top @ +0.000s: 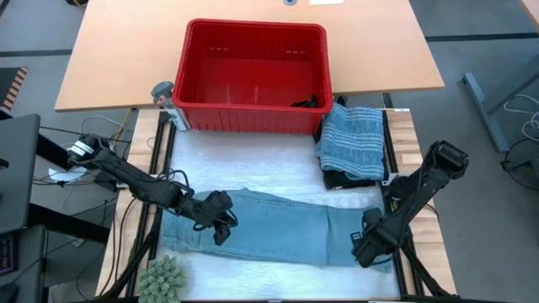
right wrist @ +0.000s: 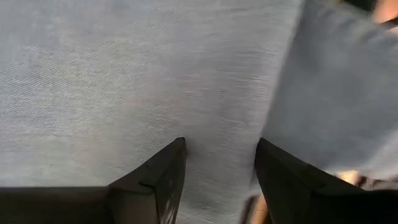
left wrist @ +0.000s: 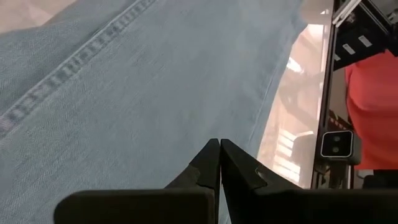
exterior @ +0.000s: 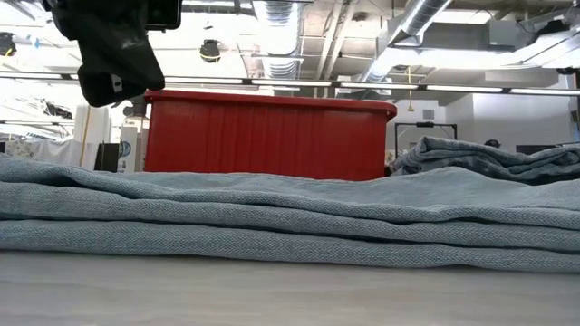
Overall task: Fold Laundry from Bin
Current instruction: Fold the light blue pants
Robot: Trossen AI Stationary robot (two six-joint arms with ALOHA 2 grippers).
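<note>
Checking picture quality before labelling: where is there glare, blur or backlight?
High view: evenly lit, glare on the white table cover. Low view: bright ceiling lights; red plastic bin sharp, dark left gripper silhouetted. Right wrist view: light blue denim garment blurred. Left wrist view: table edge overexposed.

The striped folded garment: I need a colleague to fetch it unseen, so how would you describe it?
Start at the red bin at the table's far side; beside its right front corner sits a small stack of folded laundry. The striped folded garment tops that stack, lying on a black piece. Unlike the plain light blue jeans spread flat between the grippers, it is grey-blue with pale stripes.
</note>
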